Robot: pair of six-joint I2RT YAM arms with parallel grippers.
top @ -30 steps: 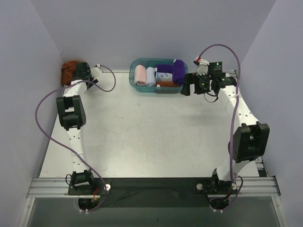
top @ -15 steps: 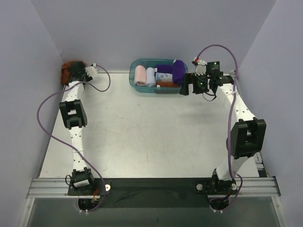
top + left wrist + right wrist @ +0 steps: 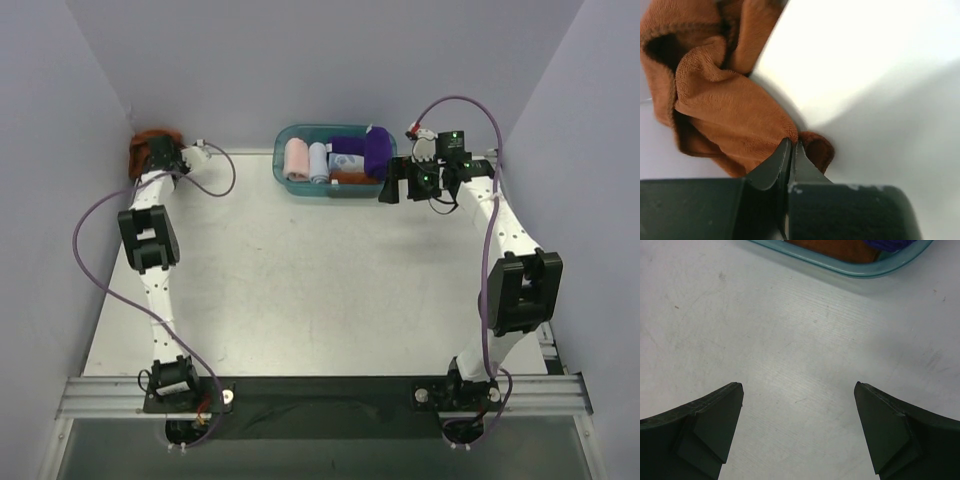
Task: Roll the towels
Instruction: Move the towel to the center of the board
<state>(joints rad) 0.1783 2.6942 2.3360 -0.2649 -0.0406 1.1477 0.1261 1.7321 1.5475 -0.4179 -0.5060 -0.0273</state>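
Observation:
The rust-brown towel (image 3: 141,150) lies crumpled in the table's far left corner against the wall. My left gripper (image 3: 162,156) is on it. In the left wrist view the jaws stand together, and the left gripper (image 3: 791,143) is shut on a fold of that towel (image 3: 725,100). The purple towel (image 3: 377,150) lies rolled at the right end of the teal basket (image 3: 290,135). My right gripper (image 3: 398,186) hangs just off that end of the basket. In the right wrist view it (image 3: 799,390) is open, with only bare table between its fingers.
The basket (image 3: 860,271) also holds a pink roll (image 3: 296,159), a pale blue roll (image 3: 318,161), a patterned cloth (image 3: 346,160) and an orange-brown cloth (image 3: 835,247). Walls close in the table at the back and on both sides.
My left gripper has pushed further into the far left corner and closed on the rust-brown towel. My right gripper has edged slightly left toward the basket and stays open.

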